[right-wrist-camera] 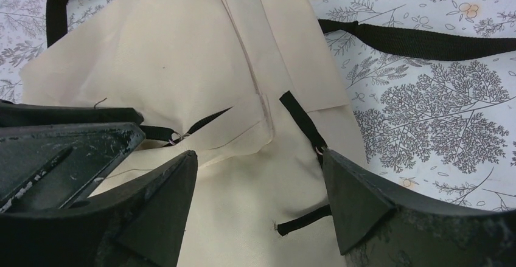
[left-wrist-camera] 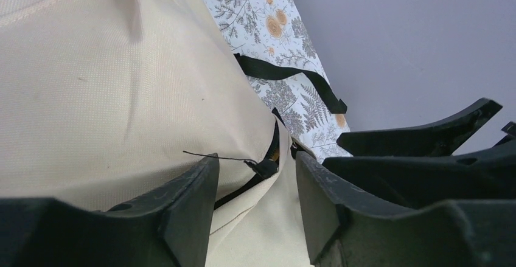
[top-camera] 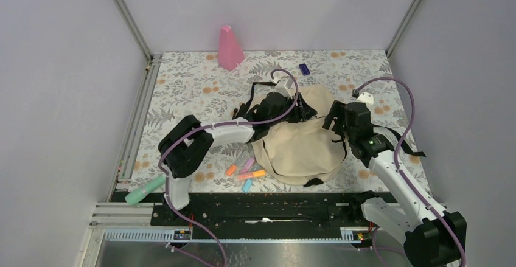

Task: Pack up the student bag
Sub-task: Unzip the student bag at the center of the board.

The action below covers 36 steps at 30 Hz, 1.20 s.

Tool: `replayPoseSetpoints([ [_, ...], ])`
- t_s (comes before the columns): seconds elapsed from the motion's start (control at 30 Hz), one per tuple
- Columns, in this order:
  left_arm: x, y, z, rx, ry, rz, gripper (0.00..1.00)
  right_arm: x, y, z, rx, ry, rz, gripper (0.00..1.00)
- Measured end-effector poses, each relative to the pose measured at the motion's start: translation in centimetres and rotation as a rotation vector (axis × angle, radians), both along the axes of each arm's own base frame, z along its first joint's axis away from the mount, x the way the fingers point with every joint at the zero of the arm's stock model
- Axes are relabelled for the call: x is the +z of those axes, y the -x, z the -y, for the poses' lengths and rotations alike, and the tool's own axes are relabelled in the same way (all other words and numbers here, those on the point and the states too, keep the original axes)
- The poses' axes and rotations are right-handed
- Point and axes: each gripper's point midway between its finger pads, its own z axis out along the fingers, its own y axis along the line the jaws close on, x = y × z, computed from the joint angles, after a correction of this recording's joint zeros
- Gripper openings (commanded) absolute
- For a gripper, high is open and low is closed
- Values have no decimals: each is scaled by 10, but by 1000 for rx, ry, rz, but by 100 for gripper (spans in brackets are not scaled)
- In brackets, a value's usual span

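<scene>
Student bag (top-camera: 301,148), slumped mid-table (top-camera: 182,78) between my arms: soft, light, floppy cloth that I expect to bunch. Left jaws stand apart astride the black zipper tab (left-wrist-camera: 263,167), probably my firmest hold; right jaws wide apart over the fabric, holding nothing.

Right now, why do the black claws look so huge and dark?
Left wrist view: the left gripper sits at the lens, looming and shadowy; right wrist view: same for the right gripper, though the student bag is evenly lit; top view: soft light.
</scene>
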Motion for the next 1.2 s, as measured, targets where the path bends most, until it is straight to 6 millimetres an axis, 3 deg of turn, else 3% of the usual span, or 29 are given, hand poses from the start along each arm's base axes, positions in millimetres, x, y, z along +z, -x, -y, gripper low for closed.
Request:
replayPoseSetpoints([
  [0.07,-1,-2,2,1,0,-3,35,-3,1,0,-2,0,-6,82],
  [0.13,-4,-4,4,4,-4,-7,18,-3,0,0,-2,-1,-6,83],
  [0.27,-8,-7,6,9,-17,-6,0,-4,-3,-2,-4,-10,-3,84],
  [0.57,-7,-8,5,15,-9,4,0,-27,-16,-11,-62,-124,-4,76],
  [0.7,-18,-4,1,16,-20,-8,0,-41,-15,-14,-125,-220,8,73],
  [0.87,-26,0,-2,18,-14,-22,0,-40,-22,-19,-189,-346,51,70],
  [0.93,-27,1,-2,19,-10,-23,0,-36,-27,-22,-198,-378,69,62],
  [1.07,-31,3,-4,20,-11,-28,0,-47,-30,-23,-212,-384,41,26],
  [1.2,-32,3,-7,29,-8,-20,0,-51,-30,-24,-219,-390,26,0],
])
